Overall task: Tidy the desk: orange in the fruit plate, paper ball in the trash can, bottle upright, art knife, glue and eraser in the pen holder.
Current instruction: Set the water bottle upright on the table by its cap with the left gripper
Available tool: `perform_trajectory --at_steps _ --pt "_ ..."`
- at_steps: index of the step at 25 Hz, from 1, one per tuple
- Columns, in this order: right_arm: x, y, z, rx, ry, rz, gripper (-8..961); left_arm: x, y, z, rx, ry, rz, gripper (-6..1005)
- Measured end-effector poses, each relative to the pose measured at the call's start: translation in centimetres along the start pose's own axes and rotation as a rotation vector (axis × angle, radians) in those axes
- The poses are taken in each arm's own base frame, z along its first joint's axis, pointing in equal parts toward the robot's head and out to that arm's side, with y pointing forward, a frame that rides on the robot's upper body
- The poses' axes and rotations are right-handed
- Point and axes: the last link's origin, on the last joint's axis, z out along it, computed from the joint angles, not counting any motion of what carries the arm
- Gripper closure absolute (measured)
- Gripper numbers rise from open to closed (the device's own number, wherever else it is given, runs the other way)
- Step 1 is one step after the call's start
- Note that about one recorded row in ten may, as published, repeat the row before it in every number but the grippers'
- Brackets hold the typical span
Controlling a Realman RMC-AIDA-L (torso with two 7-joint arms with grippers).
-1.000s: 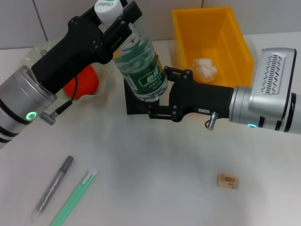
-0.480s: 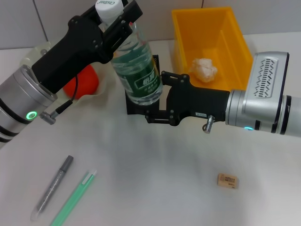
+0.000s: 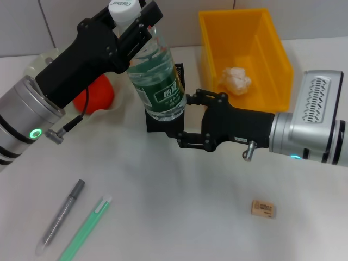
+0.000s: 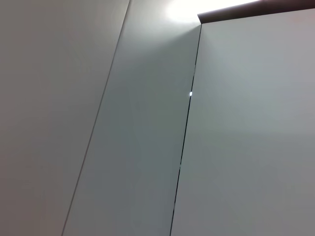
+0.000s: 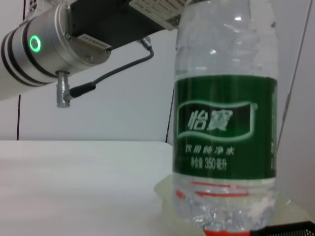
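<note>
Bottle upright, green label

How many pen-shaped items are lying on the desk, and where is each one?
2. A grey pen-shaped item lies near the desk's front-left corner; a green pen-shaped item lies just right of it. Others may be hidden behind the arms.

bottle: clear glossy plastic, green printed label | trash can: smooth yellow plastic | paper ball: crumpled white paper | desk: matt white
</note>
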Motion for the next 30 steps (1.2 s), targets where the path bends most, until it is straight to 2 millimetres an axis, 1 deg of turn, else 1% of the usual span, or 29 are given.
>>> perform_trajectory --at_steps 4,12,14,17,19,20,23,24,30 --pt "0.6 0.1 -0.9 0.021 0.008 0.015 184 0.0 -0.1 -0.2 0.011 0.001 0.007 566" --pt "1.2 0.1 -2.2 0.059 0.008 0.028 184 -0.2 -0.2 -0.5 0.024 -0.007 0.023 565" --pt "1.0 0.1 -2.9 0.076 0.0 0.019 184 -0.3 -0.2 -0.8 0.031 -0.009 0.024 565" --pt "0.8 0.2 -3.4 0.085 -0.009 0.013 185 -0.3 -0.2 -1.0 0.036 -0.01 0.028 566" --pt "0.6 0.4 -4.3 0.103 -0.037 0.022 185 -0.4 -0.2 -1.3 0.044 -0.011 0.031 566" --pt "0.6 0.4 -4.3 0.103 -0.037 0.022 185 -0.4 -0.2 -1.3 0.044 -0.011 0.031 566" --pt "0.4 0.5 -5.3 0.122 -0.074 0.041 185 -0.4 -0.3 -1.4 0.046 -0.013 0.034 565" --pt "0.3 0.6 -6.0 0.129 -0.088 0.045 185 -0.5 -0.2 -1.6 0.047 -0.018 0.052 565" --pt "0.2 0.8 -7.2 0.141 -0.088 0.06 185 -0.8 -0.1 -2.0 0.052 -0.03 0.077 565"
